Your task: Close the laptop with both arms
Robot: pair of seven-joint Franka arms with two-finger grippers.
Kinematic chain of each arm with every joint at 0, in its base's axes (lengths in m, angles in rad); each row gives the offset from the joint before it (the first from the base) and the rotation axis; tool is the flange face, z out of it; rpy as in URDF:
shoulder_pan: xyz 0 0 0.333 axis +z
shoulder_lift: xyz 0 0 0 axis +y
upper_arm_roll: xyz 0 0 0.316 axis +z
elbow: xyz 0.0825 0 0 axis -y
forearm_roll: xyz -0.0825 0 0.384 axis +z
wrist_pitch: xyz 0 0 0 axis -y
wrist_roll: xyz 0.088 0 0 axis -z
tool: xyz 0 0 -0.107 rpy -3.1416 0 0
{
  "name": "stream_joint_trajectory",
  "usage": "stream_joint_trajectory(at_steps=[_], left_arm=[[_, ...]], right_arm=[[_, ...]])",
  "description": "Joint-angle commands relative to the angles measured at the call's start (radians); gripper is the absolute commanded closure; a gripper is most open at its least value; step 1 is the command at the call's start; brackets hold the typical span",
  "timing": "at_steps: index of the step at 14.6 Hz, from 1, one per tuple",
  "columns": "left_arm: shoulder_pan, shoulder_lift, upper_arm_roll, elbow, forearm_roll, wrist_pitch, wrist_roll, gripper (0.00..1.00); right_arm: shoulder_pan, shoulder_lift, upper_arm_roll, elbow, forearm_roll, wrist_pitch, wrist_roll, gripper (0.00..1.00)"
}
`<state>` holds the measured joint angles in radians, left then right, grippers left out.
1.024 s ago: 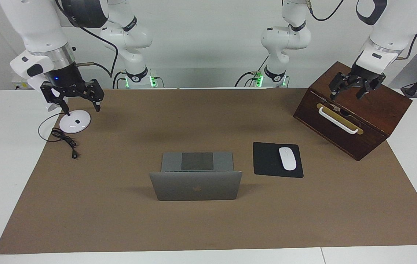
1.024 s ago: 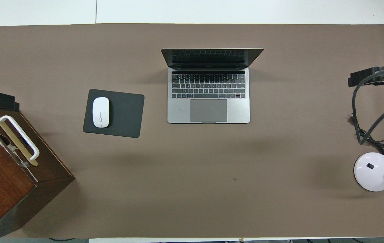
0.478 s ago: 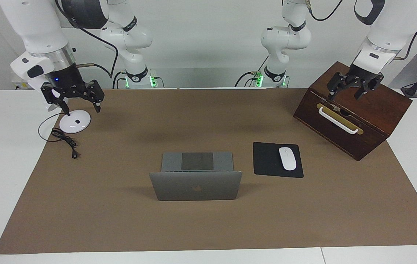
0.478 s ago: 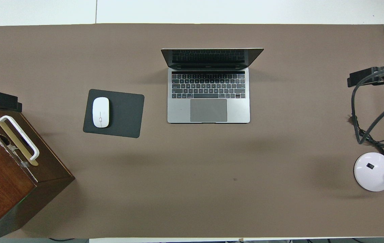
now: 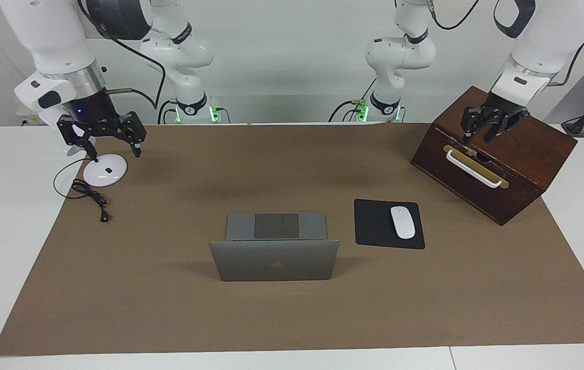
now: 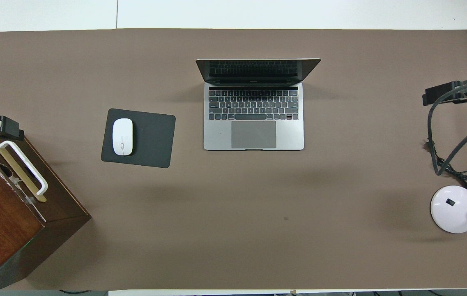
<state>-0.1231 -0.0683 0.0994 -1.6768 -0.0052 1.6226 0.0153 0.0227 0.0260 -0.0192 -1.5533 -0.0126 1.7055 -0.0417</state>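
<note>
Facing view: thin silver-grey metal laptop (image 5: pixel 274 253) stands open, untouched; right gripper (image 5: pixel 113 152), jaws open, and left gripper (image 5: pixel 481 139), jaws part-closed and empty, hover well apart.

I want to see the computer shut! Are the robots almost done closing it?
Not yet. Nothing looks done: the laptop stands open in the middle of the brown mat, with nothing touching it. In hand: nothing on the laptop. The left gripper hangs over the wooden box, and the right gripper, open, hangs over the mat near the lamp's cord. Still left: reaching the lid and folding it down.
</note>
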Motion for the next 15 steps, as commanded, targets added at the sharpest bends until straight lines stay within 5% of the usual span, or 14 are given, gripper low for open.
stream_joint_trajectory(at_steps=[1,4,5,8,9,15], left_arm=[[0.005,-0.041,0.0,-0.058,-0.012,0.057,-0.017,1.0],[-0.007,-0.038,-0.004,-0.067,-0.015,0.132,-0.203,1.0],[-0.006,-0.039,-0.004,-0.084,-0.028,0.167,-0.202,1.0],[-0.009,-0.036,-0.003,-0.121,-0.061,0.224,-0.199,1.0],[-0.013,-0.037,-0.006,-0.144,-0.061,0.264,-0.183,1.0],[-0.111,-0.034,-0.007,-0.259,-0.062,0.475,-0.086,1.0]], right_arm=[[-0.012,0.011,0.012,0.024,-0.003,0.005,0.014,0.0],[-0.017,0.015,0.01,0.024,-0.006,0.008,0.002,0.06],[-0.017,0.026,0.01,0.038,-0.007,0.008,0.002,0.21],[-0.018,0.057,0.012,0.065,-0.013,0.016,0.002,0.93],[-0.015,0.067,0.012,0.073,-0.013,0.045,0.003,1.0],[0.038,0.159,0.019,0.078,-0.035,0.287,0.014,1.0]])
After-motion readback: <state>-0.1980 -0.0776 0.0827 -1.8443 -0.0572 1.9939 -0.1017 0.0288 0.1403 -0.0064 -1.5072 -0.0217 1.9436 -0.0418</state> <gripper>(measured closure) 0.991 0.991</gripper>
